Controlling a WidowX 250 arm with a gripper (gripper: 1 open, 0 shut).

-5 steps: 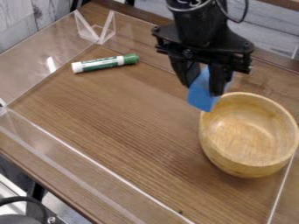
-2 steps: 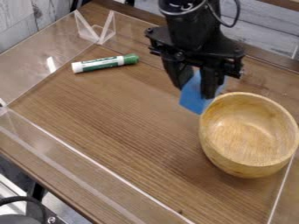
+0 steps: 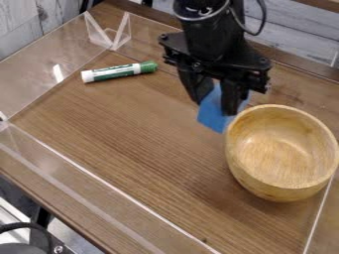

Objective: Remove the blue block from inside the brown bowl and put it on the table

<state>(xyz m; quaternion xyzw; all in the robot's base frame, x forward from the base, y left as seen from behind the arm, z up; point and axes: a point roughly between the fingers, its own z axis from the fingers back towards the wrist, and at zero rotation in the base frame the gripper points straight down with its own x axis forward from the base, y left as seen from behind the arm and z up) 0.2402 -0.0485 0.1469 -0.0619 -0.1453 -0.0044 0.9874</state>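
The blue block point(image 3: 212, 112) hangs tilted in the air just left of the brown bowl point(image 3: 281, 152), gripped at its upper end. My gripper point(image 3: 219, 97), black and pointing down, is shut on the block above the table point(image 3: 119, 139). The bowl stands at the right side of the table and its inside shows bare wood. Part of the block is hidden behind the black fingers point(image 3: 236, 99).
A green-and-white marker point(image 3: 118, 71) lies at the back left of the table. Low clear acrylic walls point(image 3: 47, 55) edge the tabletop, with a folded clear piece point(image 3: 109, 35) at the back. Bare wood lies to the left of the bowl.
The gripper has carried the blue block leftward, away from the bowl's rim and over the table. Bowl and marker have not moved.
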